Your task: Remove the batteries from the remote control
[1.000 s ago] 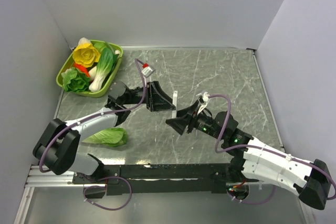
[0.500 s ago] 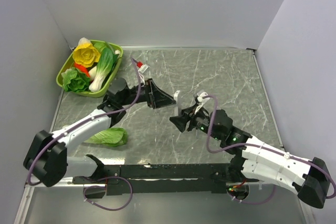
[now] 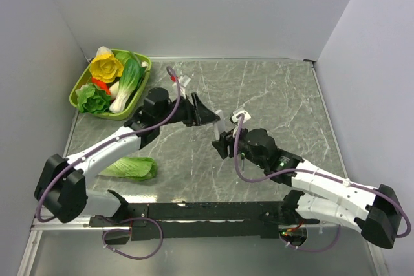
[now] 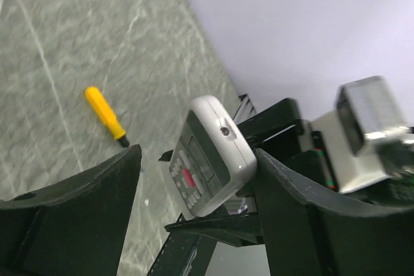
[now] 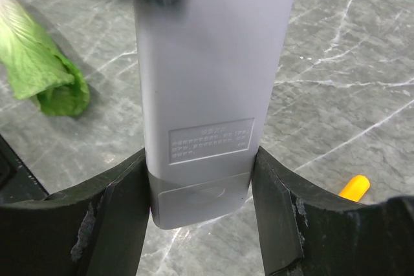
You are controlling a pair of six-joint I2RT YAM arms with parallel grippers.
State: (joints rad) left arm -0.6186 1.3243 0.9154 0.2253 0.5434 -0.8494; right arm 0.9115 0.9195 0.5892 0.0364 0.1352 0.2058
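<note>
Swung the right gripper [image 5: 199, 182] in against the left one over the last second, rolling the wrist; nudged the left arm up-table too. Now clamping the remote control [image 5: 208, 88] with the right, fingers pressed on both long edges near its lower end, back face toward that wrist camera. Holding the left gripper [image 4: 197, 159] wide apart around the same remote, button face toward its camera; clear gap on one side, near or touching on the other, can't tell which. Reads as a mid-air handover: kept upright off the table [image 3: 284, 88] so the back stays reachable. Can see a cover seam low on the back, apparently shut; no sight of the batteries, presumably inside. Pinching right alongside that cover, so probably needs a regrip before sliding it off. Left the yellow screwdriver [image 4: 105, 114] lying on the marble, well apart from both grippers. Ignoring lettuce leaf [image 5: 45, 63] and vegetable basket [image 3: 72, 97], neither in the way.
</note>
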